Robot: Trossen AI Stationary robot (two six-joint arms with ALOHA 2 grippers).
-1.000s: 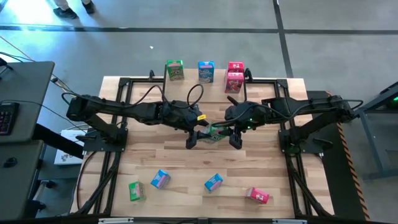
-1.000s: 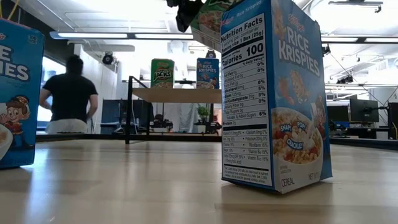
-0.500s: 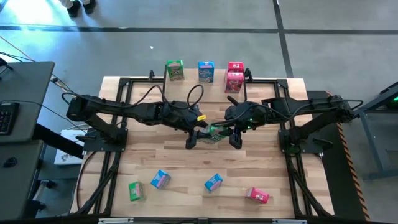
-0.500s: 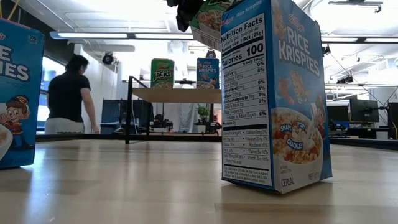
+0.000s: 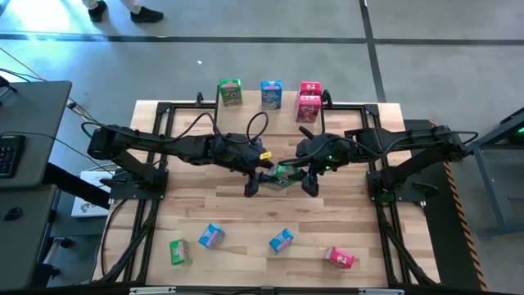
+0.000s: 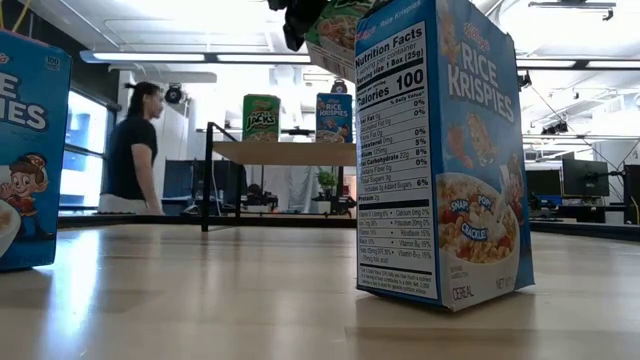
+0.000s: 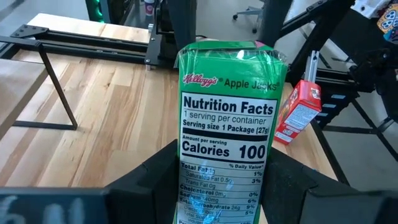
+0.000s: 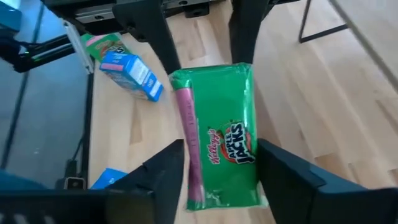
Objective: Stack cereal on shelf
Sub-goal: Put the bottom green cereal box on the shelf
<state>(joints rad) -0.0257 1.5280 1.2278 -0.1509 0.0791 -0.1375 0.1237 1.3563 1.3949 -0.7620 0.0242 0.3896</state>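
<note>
The left gripper (image 5: 260, 182) and right gripper (image 5: 300, 179) were both clamped on one green cereal box (image 5: 283, 174), held above mid-table (image 5: 237, 213). Four boxes lay near the front edge; four stood on the shelf (image 6: 285, 152). A person (image 6: 135, 148) stood beyond. Both arms reached inward, meeting at centre.

Two dark jointed arms with looping black cables, a yellow tag on the left wrist, broad matte-black fingers (image 7: 155, 180).

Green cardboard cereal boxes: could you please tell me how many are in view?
3: one on the wood-topped shelf at, one held mid-table between both tools, one near the front-left edge.
</note>
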